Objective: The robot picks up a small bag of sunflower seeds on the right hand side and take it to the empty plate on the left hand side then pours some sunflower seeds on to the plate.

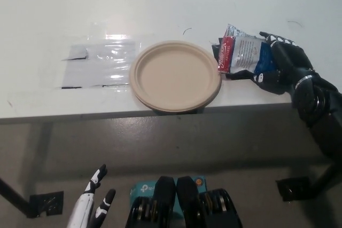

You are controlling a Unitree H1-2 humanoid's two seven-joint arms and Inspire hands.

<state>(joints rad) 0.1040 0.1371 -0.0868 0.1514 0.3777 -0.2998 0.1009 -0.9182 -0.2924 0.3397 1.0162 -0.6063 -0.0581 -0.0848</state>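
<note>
An empty beige paper plate [175, 76] lies near the front edge of the white table. Just to its right, the small bag of sunflower seeds [241, 55], white with red and blue print, is held sideways in my black right hand [278, 63], whose fingers wrap its right end. The bag's red end almost reaches the plate's rim. My white left hand [92, 205] hangs low at the bottom left, below the table, fingers apart and holding nothing.
A clear plastic sheet [100, 65] lies flat on the table [160, 4] left of the plate. A small black patch [217, 50] sits on the table under the bag's left end. The table's front edge [107, 115] runs just below the plate.
</note>
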